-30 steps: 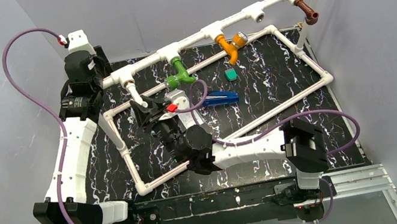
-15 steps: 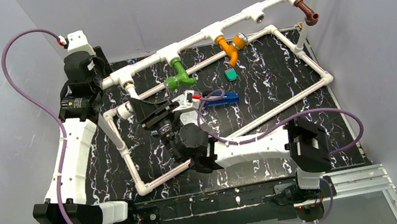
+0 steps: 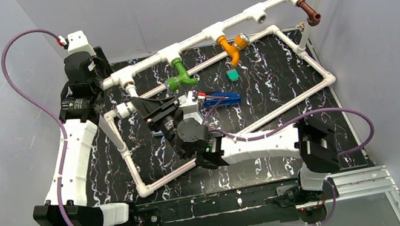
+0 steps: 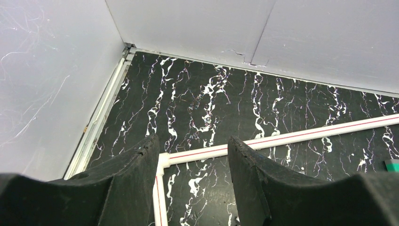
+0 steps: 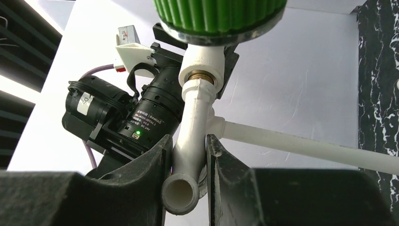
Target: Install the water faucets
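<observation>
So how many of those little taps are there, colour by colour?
Green tap: 1
Orange tap: 1
Brown tap: 1
White tap: 1, held in the right claw
Total: 4

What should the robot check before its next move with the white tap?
1. Right gripper shut on white faucet: ok.
2. Faucet's top meets the brass fitting: ok.
3. Faucet screwed fully in: cannot tell.
4. Left gripper open, holding nothing: ok.
5. Green faucet, orange faucet, brown faucet on pipe frame: ok.
6. Every tee filled: not ok, one tee is bare.
</observation>
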Controlling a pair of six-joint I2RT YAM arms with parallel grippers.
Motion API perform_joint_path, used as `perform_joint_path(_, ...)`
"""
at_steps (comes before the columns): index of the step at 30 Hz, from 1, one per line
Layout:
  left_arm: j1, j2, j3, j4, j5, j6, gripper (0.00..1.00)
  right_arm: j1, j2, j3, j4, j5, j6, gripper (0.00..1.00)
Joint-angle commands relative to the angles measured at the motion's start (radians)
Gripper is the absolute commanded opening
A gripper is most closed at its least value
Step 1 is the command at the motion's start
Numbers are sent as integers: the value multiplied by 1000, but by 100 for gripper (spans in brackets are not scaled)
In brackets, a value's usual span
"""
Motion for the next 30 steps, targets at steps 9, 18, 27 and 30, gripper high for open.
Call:
perform_joint_path(9,-54,21,-71,-262,103,-22,53,-45,-13,-6,70,-118,88,35)
perform_joint_path(18,-53,27,-68,-262,103,-20,53,-44,-24,-15,89,-140,60,65)
perform_joint_path(27,-54,32,-68,-262,105,-22,53,-44,-35,-39,86,-202,34,75)
perform_joint_path(30,-54,32,-68,-262,105,-21,53,-45,-53,-63,111,-231,-7,78)
